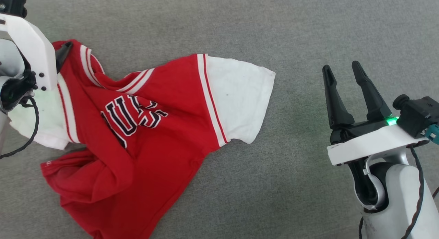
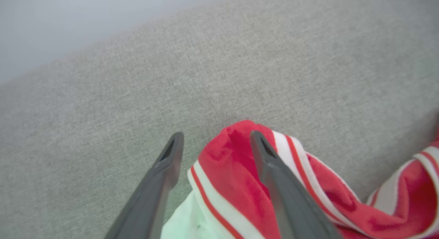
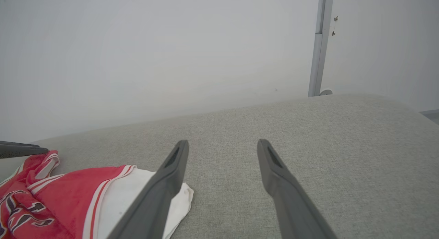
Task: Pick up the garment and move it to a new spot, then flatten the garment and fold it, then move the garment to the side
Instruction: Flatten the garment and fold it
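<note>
Grey fabric surface [image 1: 308, 26], rumpled garment [image 1: 171, 105], left gripper [image 2: 216, 134] parted at its edge

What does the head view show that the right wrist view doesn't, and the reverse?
Head view adds: the jersey's bunched red hem and its sleeve by the left arm. Right wrist view adds: the white wall and a pale post. Both: the jersey crumpled on the grey surface, its lettering, its other white sleeve, and the open right gripper, apart from it.
</note>
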{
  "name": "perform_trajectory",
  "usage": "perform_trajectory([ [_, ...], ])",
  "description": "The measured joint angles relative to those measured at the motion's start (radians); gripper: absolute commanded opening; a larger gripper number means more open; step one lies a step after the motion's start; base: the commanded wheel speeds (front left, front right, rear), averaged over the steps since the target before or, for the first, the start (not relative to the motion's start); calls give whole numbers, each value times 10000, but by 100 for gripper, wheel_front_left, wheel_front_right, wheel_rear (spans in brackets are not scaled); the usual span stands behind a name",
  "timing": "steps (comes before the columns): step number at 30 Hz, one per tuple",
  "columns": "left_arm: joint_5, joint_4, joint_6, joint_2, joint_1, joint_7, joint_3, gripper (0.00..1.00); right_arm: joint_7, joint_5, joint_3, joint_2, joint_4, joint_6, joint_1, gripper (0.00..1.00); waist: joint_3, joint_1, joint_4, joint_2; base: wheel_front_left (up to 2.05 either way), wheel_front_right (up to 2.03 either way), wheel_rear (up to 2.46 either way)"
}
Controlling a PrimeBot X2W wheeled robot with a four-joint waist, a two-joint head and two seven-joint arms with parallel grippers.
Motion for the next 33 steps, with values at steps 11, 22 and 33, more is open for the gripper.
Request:
perform_trajectory([
  [11, -759, -349, -23, 255, 957, -232, 81, 100, 299, -270, -178, -2, 44, 0, 118, 100, -720, 1, 675, 0, 0, 0, 0],
  [22, -1206, 412, 458, 314, 1609, 746, -35, 100, 832, -401, -12, 0, -418, 0, 221, 100, -921, 0, 1032, 0, 0, 0, 0],
  [33, -1156, 1965, 447, -27, 1014, 715, -113, 100, 1638, -407, 265, -132, -840, 0, 223, 100, -502, 0, 821, 0, 0, 0, 0],
])
